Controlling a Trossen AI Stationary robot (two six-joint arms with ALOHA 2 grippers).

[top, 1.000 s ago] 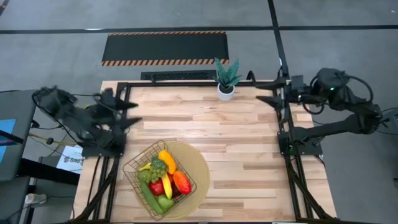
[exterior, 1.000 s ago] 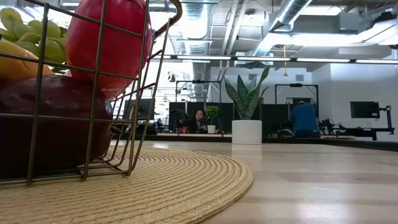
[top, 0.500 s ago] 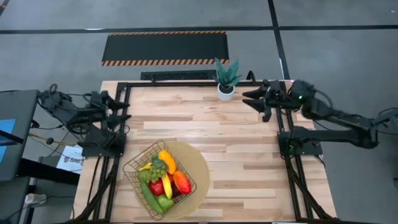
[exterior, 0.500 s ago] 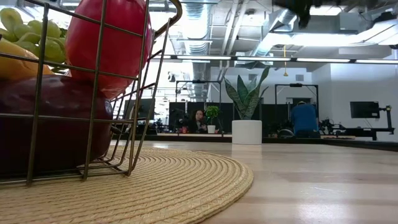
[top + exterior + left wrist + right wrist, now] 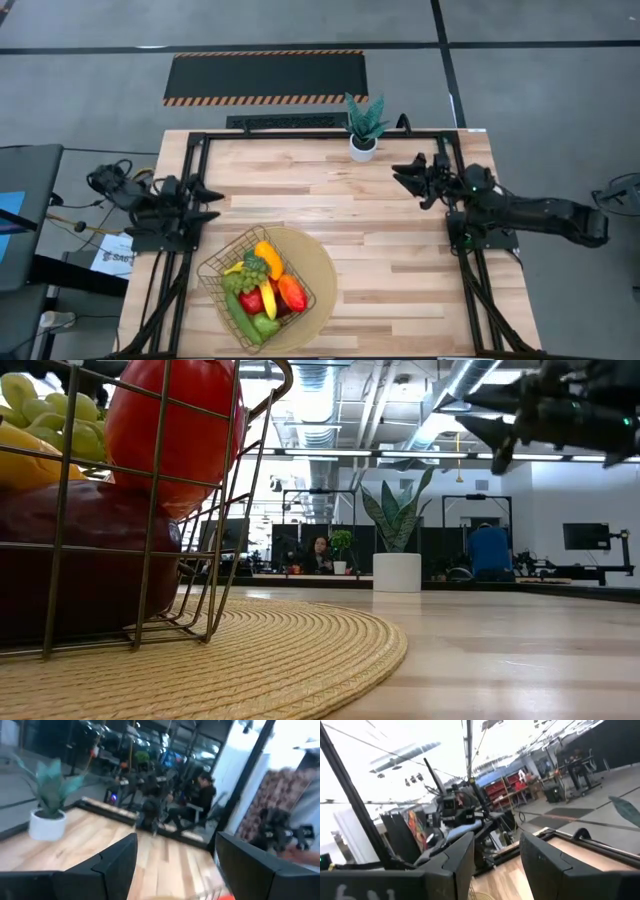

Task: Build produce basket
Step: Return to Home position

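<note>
You have the golden wire-mesh basket [image 5: 222, 249] sitting on a round woven straw mat [image 5: 322, 262], on the left half of the pale plank desk [image 5: 390, 230]. It is heaped with glossy produce [image 5: 262, 285] in yellow, green, red and orange. Your left claw [image 5: 208, 201] hangs at the desk's left rail, dark fingers spread apart and empty. Your right claw [image 5: 404, 176] hovers over the back right, fingers likewise parted, near the spiky plant [image 5: 364, 122] in its white pot.
</note>
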